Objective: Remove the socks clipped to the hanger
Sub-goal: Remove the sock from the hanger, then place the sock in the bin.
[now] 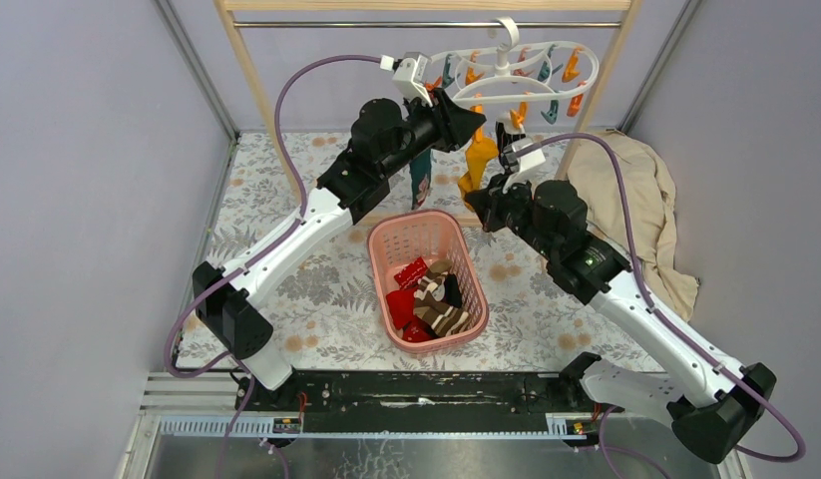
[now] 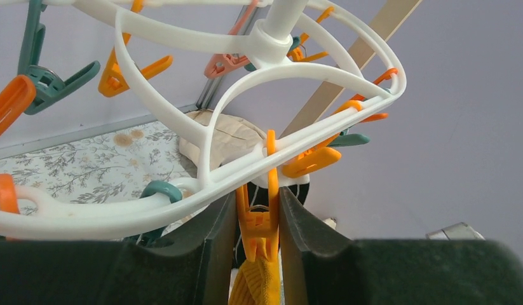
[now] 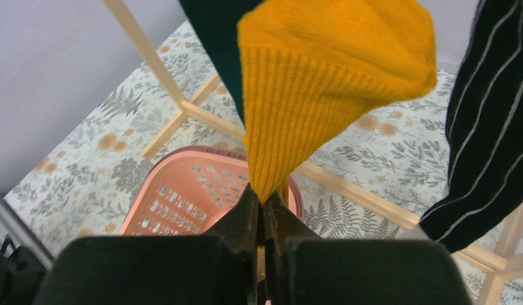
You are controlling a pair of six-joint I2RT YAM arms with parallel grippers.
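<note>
Mustard sock (image 3: 322, 82) is hanging from an orange clip (image 2: 258, 232) on the white hanger (image 2: 274, 38). Your left gripper (image 2: 257, 198) is clamping that clip between its jaws, and your right gripper (image 3: 262, 197) is pinching the sock's lower tip tight.

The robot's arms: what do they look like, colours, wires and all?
The left arm and right arm have white tube-like links between chunky black joints, each trailed by a purple cable. The left gripper and right gripper have dark wedge-shaped fingers. A small green light glows on the right arm.
</note>
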